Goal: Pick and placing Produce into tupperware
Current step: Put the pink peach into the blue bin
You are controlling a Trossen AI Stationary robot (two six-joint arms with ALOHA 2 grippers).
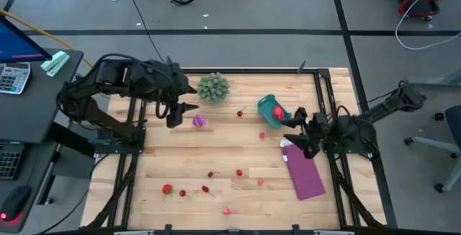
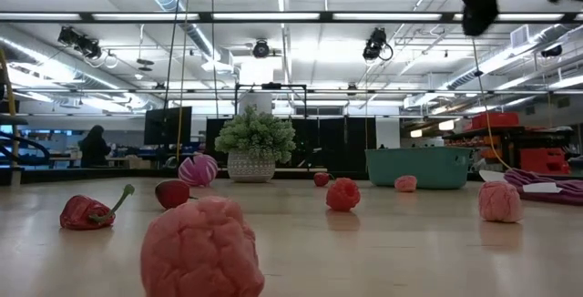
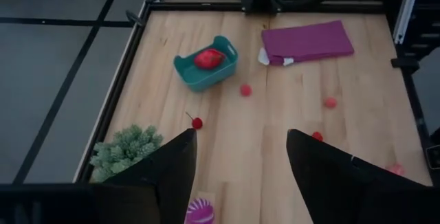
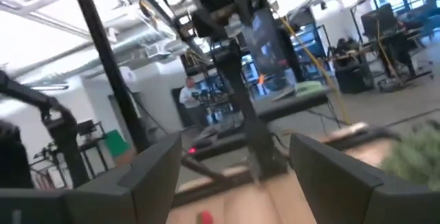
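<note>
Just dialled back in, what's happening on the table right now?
The left claw hangs open well above the purple-pink striped ball, which sits on the table beside the spiky green ball; nothing is gripped. The right claw is open next to the teal tub, which holds one larger red fruit. Many small red and pink pieces lie scattered on the wood, and a purple sheet lies near the right arm.

The high view looks straight down on the whole table point(image 1: 180, 159), while the low view sits at tabletop level facing the room. Both wrist views look forward past their own fingers; the left shares the teal tub point(image 3: 206, 73) with the overhead, the right seemingly tilts roomward.
</note>
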